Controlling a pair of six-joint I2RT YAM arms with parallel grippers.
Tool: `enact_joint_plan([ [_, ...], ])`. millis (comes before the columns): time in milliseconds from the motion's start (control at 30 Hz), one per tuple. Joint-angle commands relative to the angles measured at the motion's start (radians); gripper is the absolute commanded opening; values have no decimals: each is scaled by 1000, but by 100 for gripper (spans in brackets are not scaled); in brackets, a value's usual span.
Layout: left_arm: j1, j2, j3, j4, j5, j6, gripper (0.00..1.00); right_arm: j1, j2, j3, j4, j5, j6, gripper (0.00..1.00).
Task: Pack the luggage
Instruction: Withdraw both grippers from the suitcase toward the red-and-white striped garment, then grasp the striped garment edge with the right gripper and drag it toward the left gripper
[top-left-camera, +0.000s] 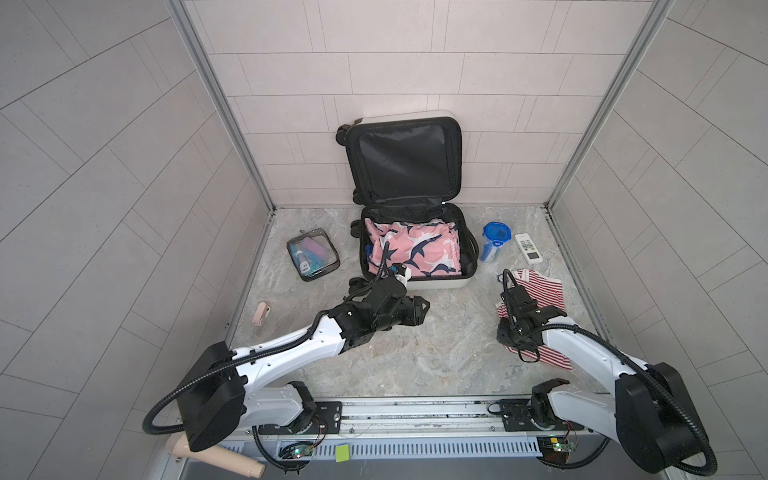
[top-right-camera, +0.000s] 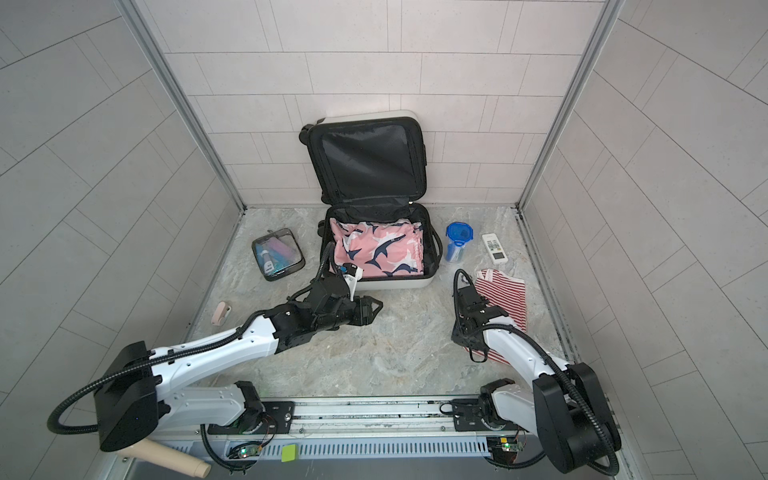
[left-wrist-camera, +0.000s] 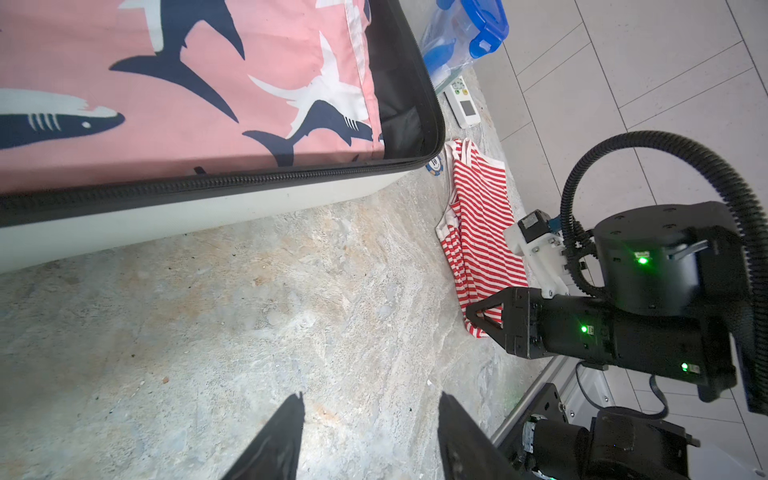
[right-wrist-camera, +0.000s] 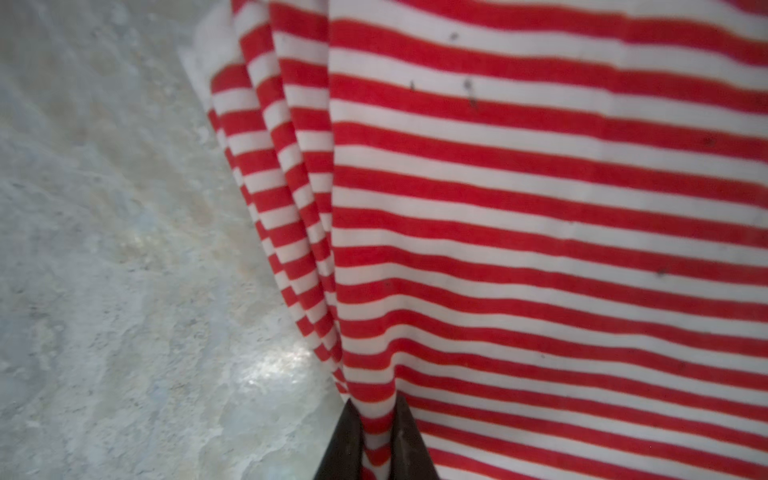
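Observation:
The luggage (top-left-camera: 436, 284) (top-right-camera: 395, 284) lies open at the back middle of the table, its black-lined lid leaning on the wall. A pink shark-print garment (top-left-camera: 415, 249) (left-wrist-camera: 166, 83) fills its lower half. A red-and-white striped shirt (top-left-camera: 540, 286) (top-right-camera: 503, 291) (left-wrist-camera: 478, 216) lies crumpled to the right of the case. My right gripper (right-wrist-camera: 376, 405) (left-wrist-camera: 471, 313) is shut on a pinched fold at the near left edge of that shirt (right-wrist-camera: 540, 208). My left gripper (left-wrist-camera: 372, 399) (top-left-camera: 426, 305) hovers open and empty over bare table in front of the case's white front wall (left-wrist-camera: 166, 220).
A clear toiletry pouch (top-left-camera: 312, 254) lies left of the case. A blue-lidded container (top-left-camera: 494, 241) and a white remote (top-left-camera: 528, 248) stand right of it, behind the shirt. A small pink object (top-left-camera: 261, 318) sits at the table's left edge. Tiled walls close three sides.

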Motion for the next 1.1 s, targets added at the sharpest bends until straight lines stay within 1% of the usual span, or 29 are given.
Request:
enact_joint_plan([
  [0, -1, -4, -33, 26, -40, -31, 58, 71, -5, -19, 22, -45, 79, 9],
  [167, 0, 10, -79, 49, -55, -62, 58, 216, 8, 3, 60, -49, 189, 6],
  [267, 0, 14, -106, 66, -66, -79, 58, 301, 29, 20, 101, -56, 264, 6],
  [333, 1, 13, -119, 71, -73, -85, 58, 348, 51, 45, 127, -56, 300, 6],
  [433, 5, 2, -134, 69, -85, -92, 58, 404, 102, 102, 150, -59, 316, 11],
  [467, 7, -4, -138, 68, -89, -94, 59, 420, 123, 141, 145, -58, 304, 15],
  [600, 13, -25, -148, 57, -99, -100, 61, 448, 184, 247, 63, -32, 217, 41],
  [667, 15, -36, -152, 51, -102, -100, 61, 448, 184, 264, 35, -34, 171, 55],
  [733, 15, -47, -158, 46, -109, -101, 62, 449, 174, 272, 0, -34, 123, 64],
  [833, 17, -60, -169, 47, -119, -104, 62, 449, 150, 267, -61, -34, 57, 70],
  [967, 25, -61, -172, 44, -125, -104, 62, 455, 124, 246, -148, -13, -11, 71],
  [1067, 35, -62, -169, 46, -119, -103, 62, 465, 107, 207, -155, -28, -37, 72],
])
